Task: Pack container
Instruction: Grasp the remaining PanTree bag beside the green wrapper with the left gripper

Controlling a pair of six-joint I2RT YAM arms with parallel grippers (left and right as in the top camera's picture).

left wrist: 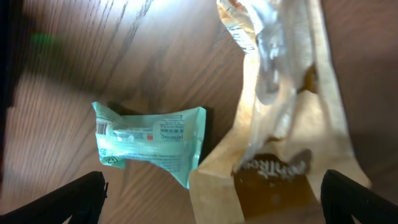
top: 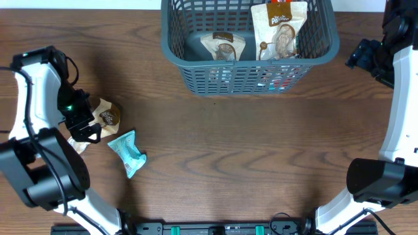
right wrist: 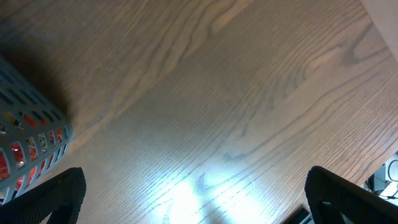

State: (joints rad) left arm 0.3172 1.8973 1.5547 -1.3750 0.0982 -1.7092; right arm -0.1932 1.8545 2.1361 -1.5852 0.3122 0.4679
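So, the container [top: 248, 77] is parked at the far edge of the table [top: 228, 143], approx center, w/ its back rim cut off by the top of the overhead view. Two brown-and-white snack bags are seen inside. A small packet [top: 222, 46] lies low near the middle. A taller packet [top: 281, 26] is propped up on the right side, its top cropped too. A red and teal item [top: 282, 81] is glimpsed thru the front lattice, but what it is can't be made out.

The left gripper [left wrist: 214, 202] is held over the left part of the table, fingers spread wide. Only the two dark tips are caught, at the bottom corners of the wrist view. The lower end of a tan packet [left wrist: 286, 124] is seen between them; whether either tip touches it can't be told. Its print is too blurred to be read. A teal packet [left wrist: 149, 140] lies crumpled just beside it, touching or nearly.

The right gripper [right wrist: 202, 199] is spread wide as well, w/ nothing between the tips, just bare wood below. A corner of the container is caught at the left edge of that view, red stuff showing thru the slots.
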